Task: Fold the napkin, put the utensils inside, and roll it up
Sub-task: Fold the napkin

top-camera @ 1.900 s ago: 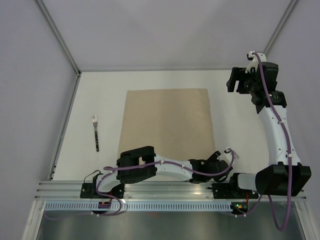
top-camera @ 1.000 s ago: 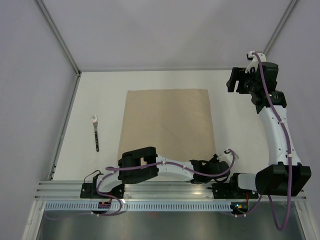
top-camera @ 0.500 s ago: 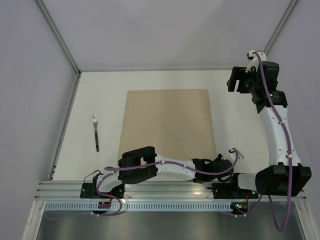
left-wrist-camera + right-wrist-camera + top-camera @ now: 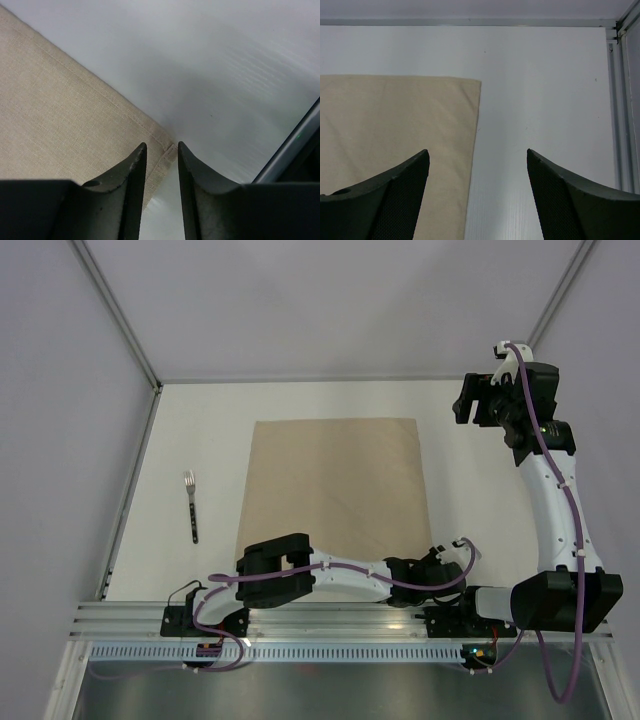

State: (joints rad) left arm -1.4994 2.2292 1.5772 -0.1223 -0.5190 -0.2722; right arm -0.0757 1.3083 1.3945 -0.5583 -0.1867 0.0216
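left end effector (image 4: 162, 146) ajar at napkin (image 4: 60, 110)

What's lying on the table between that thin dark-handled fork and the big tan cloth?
Nothing. In the top view, only bare white tabletop separates the dark-handled fork from the tan cloth napkin.

The napkin (image 4: 335, 485) is a plain tan-beige cloth, matte, with a stitched hem. It lies spread flat and unfolded on the table (image 4: 200, 420), a tall rectangle about midway between the left and right edges, its long sides running from the near edge toward the far one. Its near right corner lies flat close to the near edge. The fork (image 4: 190, 505) — thin, dark handle, silvery prongs — lies well apart from it by the left edge, prongs toward the far edge.
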